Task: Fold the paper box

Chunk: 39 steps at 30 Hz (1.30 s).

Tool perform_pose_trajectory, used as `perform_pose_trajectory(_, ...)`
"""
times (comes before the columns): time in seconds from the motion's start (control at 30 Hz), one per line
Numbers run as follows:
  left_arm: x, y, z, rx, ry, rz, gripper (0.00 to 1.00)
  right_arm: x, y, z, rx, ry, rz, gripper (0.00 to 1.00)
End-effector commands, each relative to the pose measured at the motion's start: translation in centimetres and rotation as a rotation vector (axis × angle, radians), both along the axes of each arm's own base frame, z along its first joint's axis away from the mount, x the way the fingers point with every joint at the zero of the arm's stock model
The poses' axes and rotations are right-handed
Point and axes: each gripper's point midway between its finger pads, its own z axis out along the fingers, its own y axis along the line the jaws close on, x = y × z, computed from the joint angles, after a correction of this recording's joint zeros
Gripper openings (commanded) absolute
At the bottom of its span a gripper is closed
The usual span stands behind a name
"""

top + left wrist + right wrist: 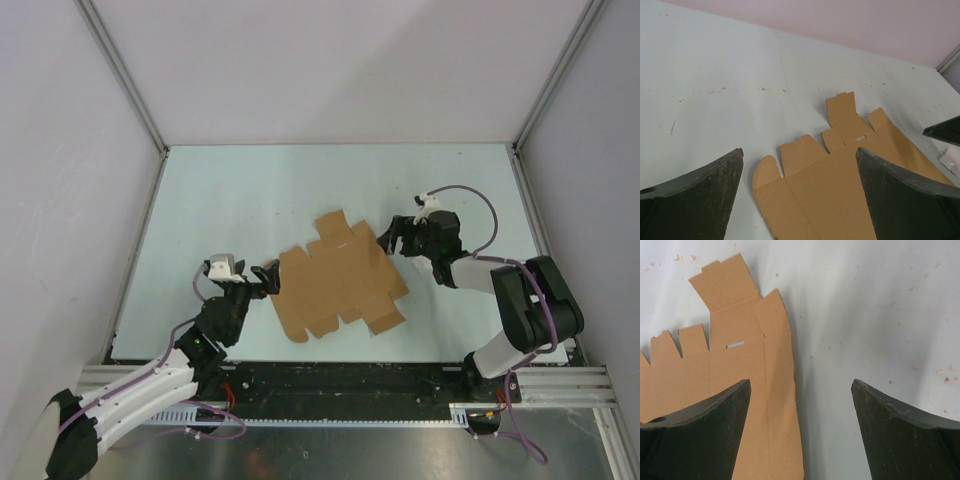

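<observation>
paper box (340, 282) lying flat, unfolded, on table (250, 190). l gripper (268, 279) hovering wide open by its l edge, gripping nothing; r gripper (389, 237) likewise by r edge.

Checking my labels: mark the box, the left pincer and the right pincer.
box (340, 285), top view, middle of the flat sheet.
left pincer (266, 278), top view, midway between its fingertips.
right pincer (388, 238), top view, midway between its fingertips.
</observation>
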Motion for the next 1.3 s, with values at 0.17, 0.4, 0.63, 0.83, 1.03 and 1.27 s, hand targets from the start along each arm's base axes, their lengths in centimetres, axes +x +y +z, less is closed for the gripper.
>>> perform_pose_trajectory(0.17, -0.1, -0.1, -0.5, 0.023, -0.006, -0.016, 1.0, 2.3, 1.2, -0.3, 0.041, 0.059, 0.021, 0.84)
perform_pose_trajectory(0.4, -0.2, 0.1, -0.6, 0.018, -0.01, -0.009, 1.0, 2.6, 1.5, -2.2, 0.047, 0.117, 0.026, 0.82)
perform_pose_trajectory(0.63, -0.1, 0.0, -0.6, 0.022, -0.007, -0.01, 1.0, 1.6, 2.5, -2.5, 0.076, 0.142, 0.105, 0.79)
perform_pose_trajectory(0.83, 0.0, -0.2, -0.6, 0.024, -0.006, -0.013, 0.99, 0.0, 2.9, -3.1, 0.068, 0.2, 0.146, 0.74)
perform_pose_trajectory(1.03, 0.0, -0.4, -0.7, 0.026, -0.004, -0.022, 1.0, -1.6, 4.1, -4.3, 0.018, 0.239, 0.168, 0.72)
perform_pose_trajectory(1.27, -0.1, -0.2, -0.7, 0.023, -0.007, -0.019, 1.0, -2.5, 4.9, -4.7, 0.019, 0.253, 0.191, 0.6)
